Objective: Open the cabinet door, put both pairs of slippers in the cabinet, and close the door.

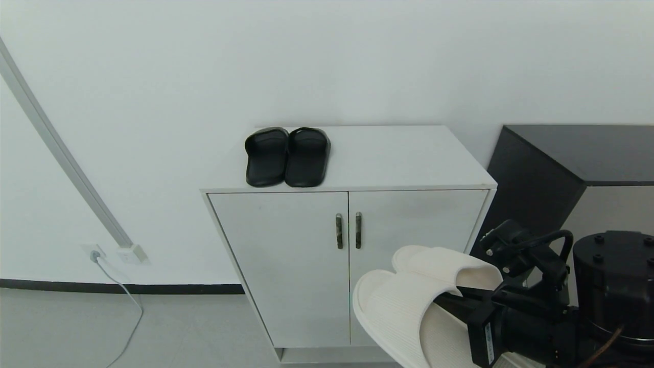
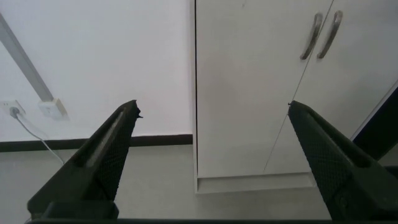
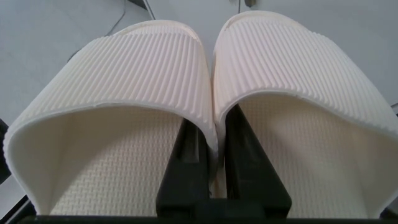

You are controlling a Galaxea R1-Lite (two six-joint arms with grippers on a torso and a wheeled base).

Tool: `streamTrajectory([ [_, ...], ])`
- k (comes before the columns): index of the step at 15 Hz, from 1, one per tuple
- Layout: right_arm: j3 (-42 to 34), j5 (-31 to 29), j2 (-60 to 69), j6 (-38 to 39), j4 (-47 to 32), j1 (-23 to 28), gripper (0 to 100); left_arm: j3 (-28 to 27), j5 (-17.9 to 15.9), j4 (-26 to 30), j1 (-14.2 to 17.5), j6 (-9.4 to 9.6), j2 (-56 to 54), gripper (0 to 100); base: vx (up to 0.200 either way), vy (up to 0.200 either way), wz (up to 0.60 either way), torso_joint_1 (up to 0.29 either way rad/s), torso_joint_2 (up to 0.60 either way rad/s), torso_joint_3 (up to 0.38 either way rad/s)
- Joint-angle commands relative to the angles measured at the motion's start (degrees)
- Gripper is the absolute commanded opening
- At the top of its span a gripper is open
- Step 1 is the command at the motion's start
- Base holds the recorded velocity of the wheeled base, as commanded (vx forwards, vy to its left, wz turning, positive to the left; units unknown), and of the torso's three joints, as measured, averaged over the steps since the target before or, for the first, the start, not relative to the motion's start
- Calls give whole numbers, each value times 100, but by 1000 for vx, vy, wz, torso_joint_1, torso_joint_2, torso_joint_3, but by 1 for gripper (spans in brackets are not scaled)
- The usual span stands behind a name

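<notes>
While both doors of the white cabinet [image 1: 286,266] are shut, with their two dark metal handles [image 1: 339,231] upright and side by side at the middle seam, the black slippers [image 1: 287,156] sit as a pair on the cabinet top. They are near its left front corner, touching each other, with their open ends toward the front edge.

The cream slippers [image 1: 424,301] are off the ground in front of the right door, low down, held by the right gripper [image 3: 214,162]. One finger [image 3: 185,155] is pushed inside each slipper, and the two inner side walls are pinched together between them. Both ribbed straps point toward the cabinet.

The left gripper [image 2: 212,107] is spread wide with nothing between its fingers. It faces the cabinet's left door and is apart from it.

A narrow white label [image 1: 488,340] runs down the block behind the right gripper, and its print is too small to make out.

The cabinet stands flat against a plain white wall [image 1: 153,76] on a pale grey floor [image 1: 76,332], and a black skirting strip [image 1: 122,288] runs along the foot of the wall. Left of the cabinet, a grey length of trunking [image 1: 56,143] slants down the wall to a small box. Beside that box is a socket [image 1: 94,253] with a thin cable [image 1: 125,301] trailing to the floor. Just to the right of the cabinet stands a black unit [image 1: 552,174] of about the same height.
</notes>
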State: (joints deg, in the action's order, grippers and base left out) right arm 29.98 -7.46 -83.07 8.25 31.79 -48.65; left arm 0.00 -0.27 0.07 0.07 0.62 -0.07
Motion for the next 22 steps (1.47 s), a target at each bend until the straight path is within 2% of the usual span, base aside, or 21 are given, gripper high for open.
streamTrajectory([
  [1,-9,8,-17,1,2,-4,0,0,0,-7,1,-1,7,100,0,0,0,-227,535,320],
  [12,-115,-1,-8,-113,152,-4,0,0,-17,1,1,26,7,100,0,0,0,-175,497,318],
  [14,-106,-1,-25,-122,152,-4,0,0,159,1,1,26,7,100,0,0,0,-132,461,330],
  [18,-97,-1,-17,-131,178,-13,0,-26,203,-25,-16,245,420,100,0,0,0,-100,458,349],
  [19,-124,-1,-43,-131,266,-13,0,-132,167,-60,-51,325,587,100,0,0,0,-66,447,383],
  [21,-150,-1,-113,-131,301,-13,0,-1125,-175,-130,-69,70,1537,100,0,0,0,-37,442,391],
  [22,-150,8,-113,-131,301,-13,0,-1450,-448,-166,-69,70,2161,100,0,0,0,-22,437,408],
])
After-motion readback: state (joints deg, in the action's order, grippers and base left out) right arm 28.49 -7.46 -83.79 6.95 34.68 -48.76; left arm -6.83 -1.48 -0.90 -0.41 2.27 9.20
